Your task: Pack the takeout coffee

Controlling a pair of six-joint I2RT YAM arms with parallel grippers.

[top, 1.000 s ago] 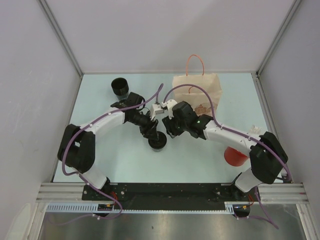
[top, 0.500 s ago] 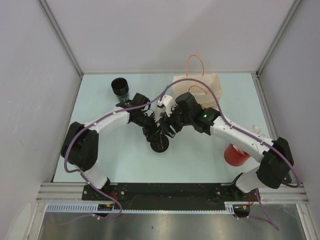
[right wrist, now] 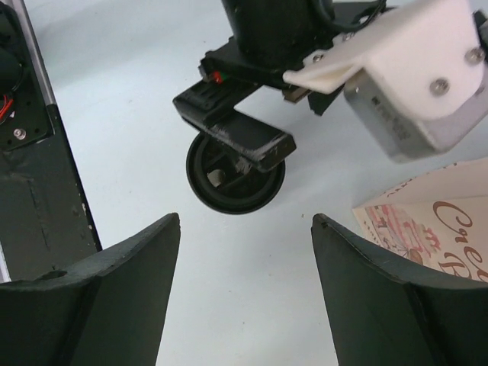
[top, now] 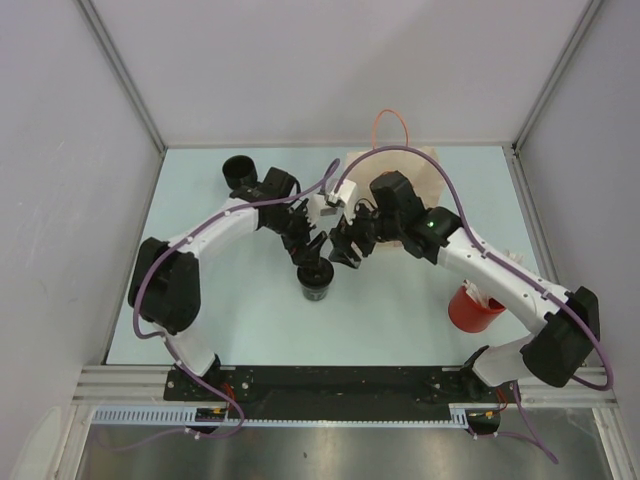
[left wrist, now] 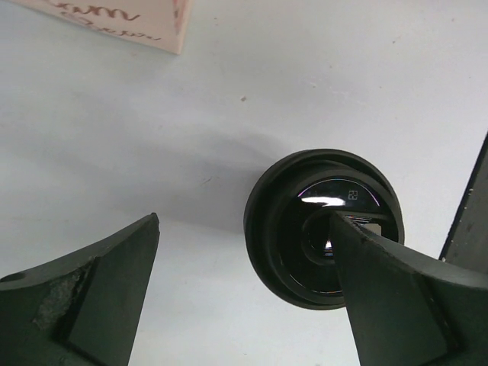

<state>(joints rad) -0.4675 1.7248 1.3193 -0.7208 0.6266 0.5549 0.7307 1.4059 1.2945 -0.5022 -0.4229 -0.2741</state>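
A black coffee cup with a black lid point(top: 316, 282) stands upright on the pale table, held by nothing. It also shows in the left wrist view point(left wrist: 305, 229) and the right wrist view point(right wrist: 229, 187). My left gripper point(top: 304, 246) is open above and just behind it; in its own view point(left wrist: 244, 221) the right finger overlaps the cup's lid. My right gripper point(top: 345, 250) is open and empty to the cup's right point(right wrist: 245, 221). The brown paper bag point(top: 420, 170) with orange handles stands at the back, partly hidden by my right arm.
A second black cup point(top: 240, 172), open, stands at the back left. A red cup point(top: 468, 310) stands at the right under my right arm. The bag's printed corner shows in the wrist views point(left wrist: 114, 19) point(right wrist: 435, 221). White walls close the table on three sides.
My left gripper has let go of the lidded cup and drawn back and up. My right gripper has also pulled back toward the bag. The cup stays where it was.
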